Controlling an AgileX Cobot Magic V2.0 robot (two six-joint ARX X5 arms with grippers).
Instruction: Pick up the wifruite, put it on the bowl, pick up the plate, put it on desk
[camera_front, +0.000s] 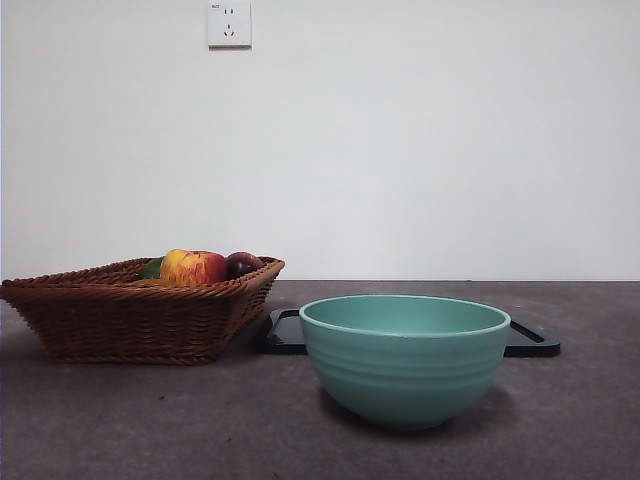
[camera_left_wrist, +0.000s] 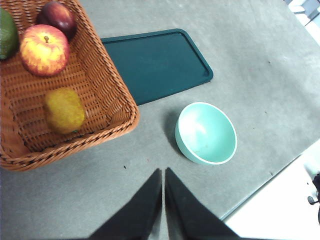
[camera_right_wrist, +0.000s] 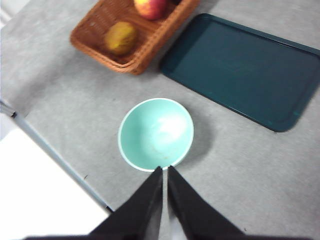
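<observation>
- The small dull yellow-brown fruit with a rough, matte skin, the wifruite (camera_left_wrist: 64, 110), lies on the woven floor of the brown wicker basket (camera_front: 120, 320), by itself in the basket's near part; from the low front view the basket wall hides it.
- The basket is a shallow, square-cornered tray of tight weave with sloping sides, standing at the left of the table.
- Farther back in it sit a glossy red-and-yellow apple (camera_front: 192, 267) with its stem up, a dark purple plum (camera_front: 243, 264) just beside the apple, and a dull green fruit (camera_left_wrist: 7, 34) at the basket's edge, only partly seen.
- The deep round teal-green bowl (camera_front: 404, 357), smooth and glazed inside with faint horizontal ridges outside, stands upright and empty on the near right of the basket, apart from it.
- Behind the bowl lies a flat, dark green rectangular tray (camera_right_wrist: 240, 67) with rounded corners and a low raised rim; it is bare, and one corner lies close beside the basket.
- Everything rests on the wide matte grey-brown desk (camera_front: 150, 420) with faint mottling.
- The left gripper (camera_left_wrist: 163, 172) hangs high above the desk, its two black tapered jaws pressed together on nothing.
- The right gripper (camera_right_wrist: 165, 170) hangs likewise above the bowl's near rim, jaws together and empty.
</observation>
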